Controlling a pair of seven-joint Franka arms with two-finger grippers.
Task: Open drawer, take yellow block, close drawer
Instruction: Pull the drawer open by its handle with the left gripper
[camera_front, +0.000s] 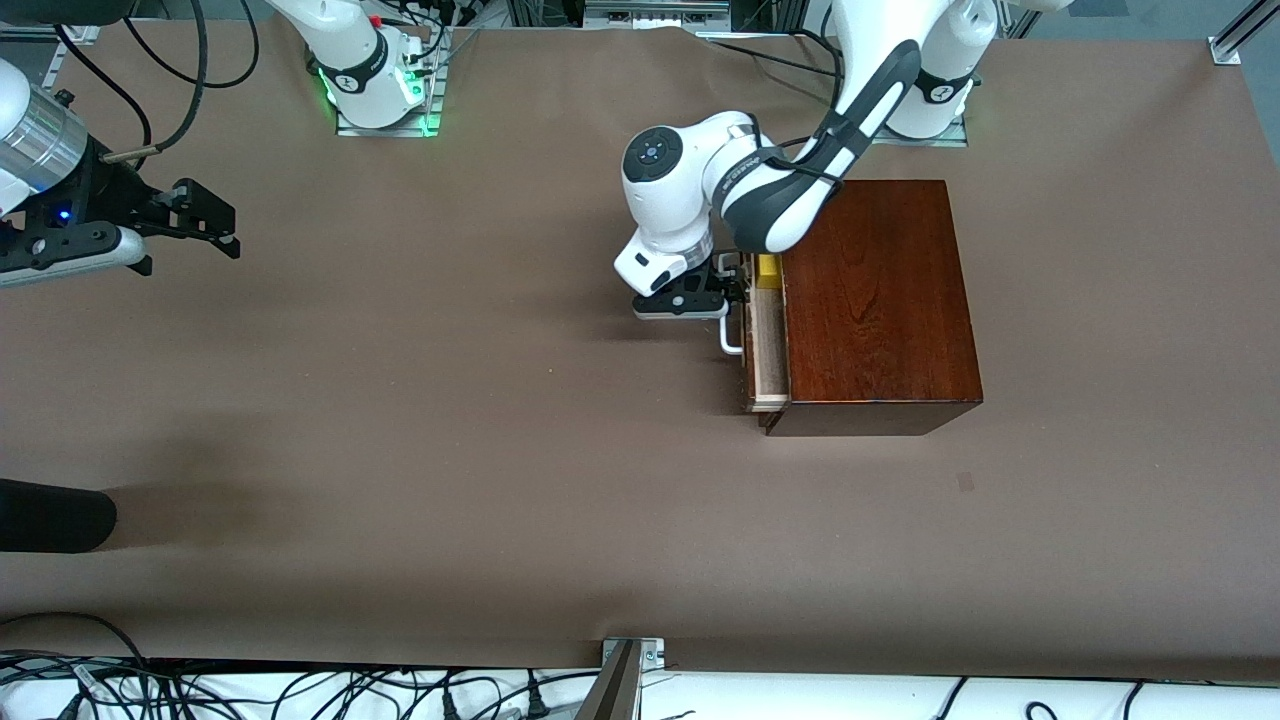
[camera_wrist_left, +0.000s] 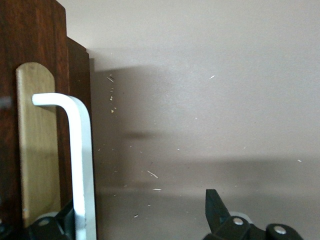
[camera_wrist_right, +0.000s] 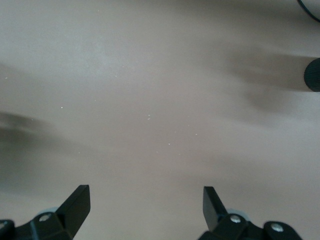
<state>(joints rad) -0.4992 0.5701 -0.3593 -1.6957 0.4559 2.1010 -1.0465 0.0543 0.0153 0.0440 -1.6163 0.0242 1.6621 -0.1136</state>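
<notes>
Brown paper covers the surface (camera_front: 400, 420), with cables strung along its edges and a dark rounded object (camera_front: 50, 515) intruding at the right arm's end. Wooden box (camera_front: 875, 300) sits toward the left arm's end; its drawer (camera_front: 765, 340) is pulled partly out, pale interior exposed. Yellow block (camera_front: 768, 270) lies inside the drawer, at the end farther from the front camera. Left tool (camera_front: 735, 290) is at the drawer front, fingers spread apart, one on each side of the white bar handle (camera_wrist_left: 82, 165) without clamping it. Right tool (camera_front: 215, 225) waits over bare surface at the right arm's end, fingers wide apart, holding nothing.
</notes>
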